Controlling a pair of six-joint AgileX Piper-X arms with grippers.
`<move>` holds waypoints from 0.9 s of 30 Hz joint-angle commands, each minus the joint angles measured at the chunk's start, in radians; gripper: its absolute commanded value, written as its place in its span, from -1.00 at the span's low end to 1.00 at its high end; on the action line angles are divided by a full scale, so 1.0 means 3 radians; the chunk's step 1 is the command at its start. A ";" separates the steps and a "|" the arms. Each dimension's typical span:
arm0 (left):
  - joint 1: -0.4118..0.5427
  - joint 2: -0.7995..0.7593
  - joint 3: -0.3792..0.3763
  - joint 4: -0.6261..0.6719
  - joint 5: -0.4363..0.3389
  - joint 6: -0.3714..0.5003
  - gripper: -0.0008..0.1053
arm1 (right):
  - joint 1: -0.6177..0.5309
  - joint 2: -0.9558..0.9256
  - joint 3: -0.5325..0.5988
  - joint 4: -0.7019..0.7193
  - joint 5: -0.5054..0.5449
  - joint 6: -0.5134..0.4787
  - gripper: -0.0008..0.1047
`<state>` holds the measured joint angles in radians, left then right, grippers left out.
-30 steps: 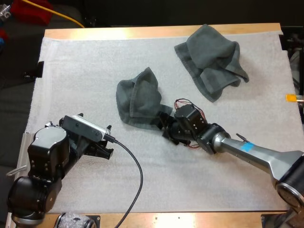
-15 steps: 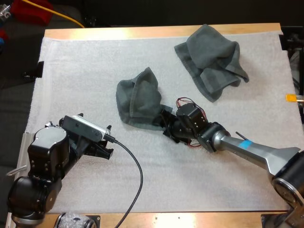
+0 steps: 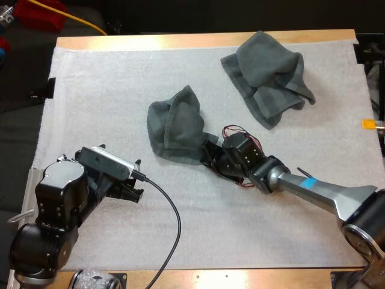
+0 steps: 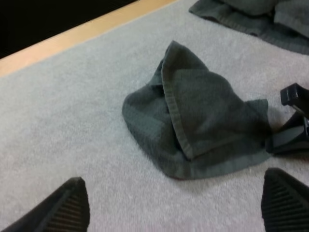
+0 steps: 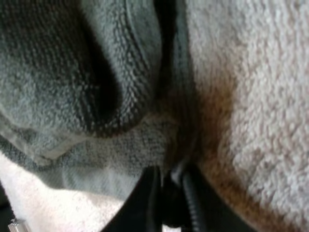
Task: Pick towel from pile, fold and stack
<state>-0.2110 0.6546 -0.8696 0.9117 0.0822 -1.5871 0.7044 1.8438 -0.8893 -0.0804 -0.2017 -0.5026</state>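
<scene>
A crumpled dark grey-green towel (image 3: 174, 125) lies mid-mat. My right gripper (image 3: 208, 158) sits low at its near right corner. In the right wrist view the fingers (image 5: 147, 203) press close together on the towel's hem (image 5: 120, 159), flat against the mat. A second crumpled towel (image 3: 267, 75) lies at the far right. My left gripper (image 3: 129, 189) hovers over the near left of the mat, open. In the left wrist view its fingertips (image 4: 70, 205) stand wide apart, short of the crumpled towel (image 4: 193, 116), with my right gripper (image 4: 292, 130) at that towel's edge.
The white mat (image 3: 90, 102) covers the wooden table (image 3: 180, 41). A black cable (image 3: 171, 217) runs from my left arm toward the table's front edge. Bare mat stretches along the far left and the near middle.
My right gripper has slid a little toward the middle towel's corner and closed on its hem. The left arm and both towels have stayed put.
</scene>
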 commanded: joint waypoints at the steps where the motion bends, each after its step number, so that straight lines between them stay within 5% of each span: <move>1: 0.0000 -0.0024 -0.0023 0.0008 0.0011 -0.0027 0.33 | -0.0010 -0.0008 -0.0001 0.0009 0.0003 -0.0121 -0.98; 15: 0.0000 -0.0010 -0.0023 0.0011 0.0011 -0.0004 0.33 | -0.0001 -0.0864 -0.0009 0.1579 0.0067 -0.1751 -0.98; 19: 0.0000 -0.0010 -0.0023 0.0011 0.0011 -0.0004 0.33 | -0.0001 -0.1193 -0.0009 0.1935 -0.0029 -0.2007 -0.98; 27: 0.0000 -0.0010 -0.0023 0.0011 0.0119 -0.0004 0.33 | -0.0001 -0.1901 -0.0009 0.1973 -0.0239 -0.2007 -0.98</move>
<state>-0.2110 0.6546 -0.8696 0.9137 0.1075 -1.5871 0.7044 1.2842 -0.8893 0.5050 -0.2608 -1.0996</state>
